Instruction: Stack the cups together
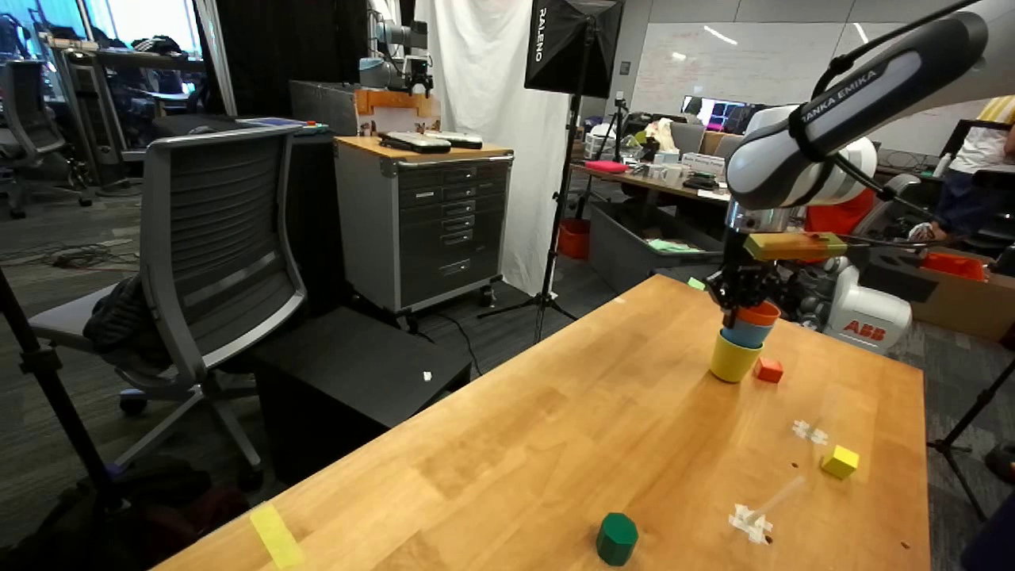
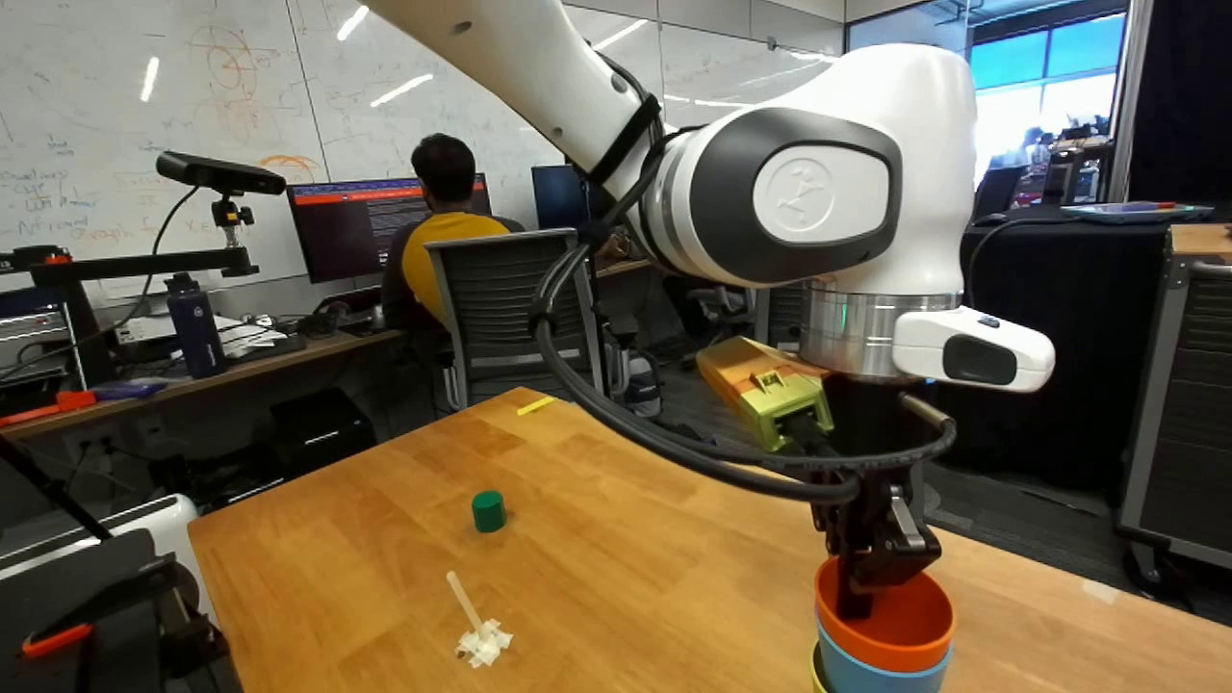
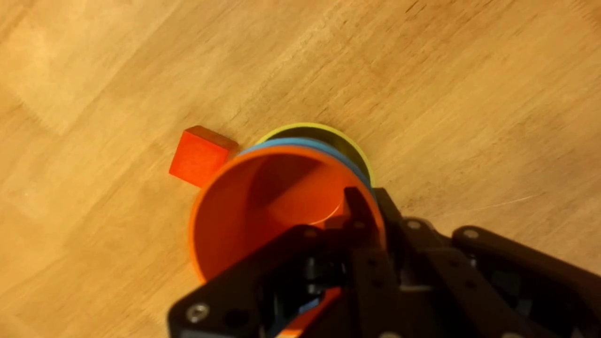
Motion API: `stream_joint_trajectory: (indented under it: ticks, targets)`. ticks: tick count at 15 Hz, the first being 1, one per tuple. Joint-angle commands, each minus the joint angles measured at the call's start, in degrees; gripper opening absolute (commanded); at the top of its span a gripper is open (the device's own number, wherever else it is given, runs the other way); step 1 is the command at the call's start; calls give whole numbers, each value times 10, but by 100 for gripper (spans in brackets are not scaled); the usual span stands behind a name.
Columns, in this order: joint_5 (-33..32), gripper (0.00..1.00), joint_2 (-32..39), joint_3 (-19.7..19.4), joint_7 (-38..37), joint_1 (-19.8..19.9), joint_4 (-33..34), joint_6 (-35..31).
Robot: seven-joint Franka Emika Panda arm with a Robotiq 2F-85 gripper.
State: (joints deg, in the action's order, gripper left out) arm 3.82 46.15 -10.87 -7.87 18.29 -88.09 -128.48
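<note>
Progress, and plenty of it: in an exterior view we had one column going, the yellow cup (image 1: 733,363) upright on the bench (image 1: 515,444), the blue cup (image 1: 745,334) standing high at its mouth, the orange-red cup (image 1: 765,315) on top. The green piece (image 1: 617,542) stood well apart, and we counted it out of the job.

In an exterior view, too, we had one of the fingers (image 2: 855,589) down inside the orange-red cup, whose rim ran just above the blue one; that pair was nested, we judged, though the frame's edge cut off the lower part.

Over to the wrist view, and there was our grip: fingers clamped across the orange-red wall, one inside, one outside, the blue rim probably pinched along with it. A yellow crescent showed past the pair on one side only, so they looked off-centre, with the red block (image 3: 195,158) just beside. What was left? We reckoned the pair had to drop squarely into the yellow cup, then came letting go and backing out. How deep the blue cup already sat, we couldn't tell.
</note>
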Motion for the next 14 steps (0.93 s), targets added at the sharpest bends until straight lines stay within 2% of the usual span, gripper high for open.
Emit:
stream_joint_trajectory:
  ticks: [1,10,11,12,13,14]
  targets:
    - [9,2,12,1,3,2,22,11]
    - [5,2,23,-2,-3,-6,19,4]
    - [5,5,23,-1,-3,-6,18,4]
    - [5,33,23,-1,-3,-6,18,5]
    - [6,34,22,-1,-2,-5,18,6]
    - [7,40,20,0,-1,-5,17,5]
